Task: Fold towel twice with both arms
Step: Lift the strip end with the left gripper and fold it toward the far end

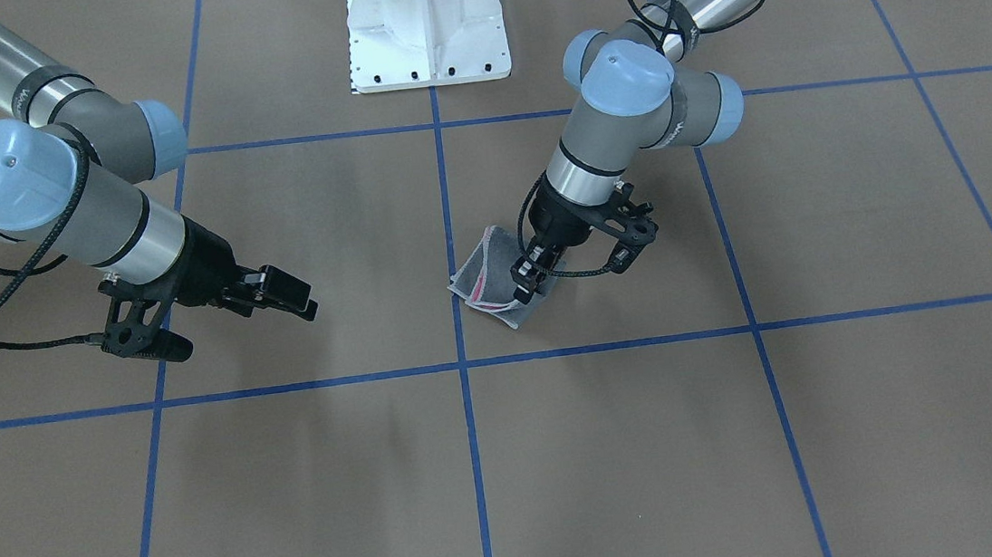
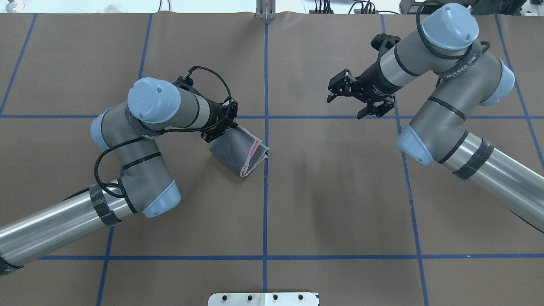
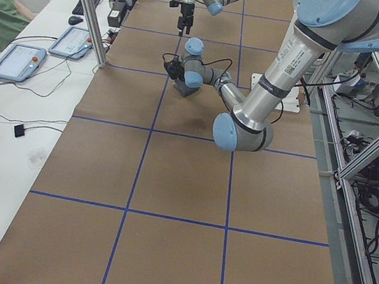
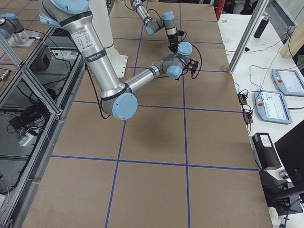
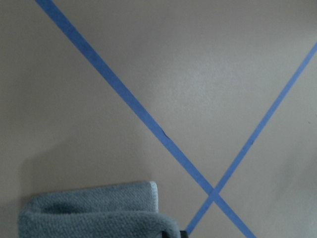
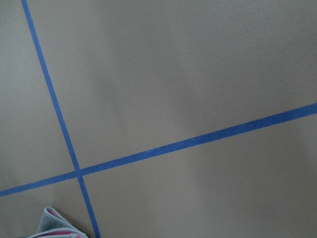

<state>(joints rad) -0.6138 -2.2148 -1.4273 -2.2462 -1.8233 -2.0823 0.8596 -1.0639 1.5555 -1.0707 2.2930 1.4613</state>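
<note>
The towel (image 1: pixel 484 272) lies folded just beside the table's central blue tape line, dark grey face outward, with pink showing along its layered edges (image 2: pixel 242 149). My left gripper (image 1: pixel 525 281) is down on the towel's end nearest its arm and looks shut on that edge; in the overhead view (image 2: pixel 226 126) the cloth slopes from it to the table. The left wrist view shows only a grey fold of towel (image 5: pixel 94 213) at the bottom. My right gripper (image 1: pixel 296 296) hovers open and empty, well apart from the towel (image 2: pixel 334 90). A towel corner (image 6: pixel 53 225) shows in the right wrist view.
The white pedestal base (image 1: pixel 427 30) stands at the robot's side of the table (image 2: pixel 263 298). Blue tape lines (image 1: pixel 461 364) grid the brown tabletop. A bench with tablets (image 3: pixel 17 61) runs along the operators' side.
</note>
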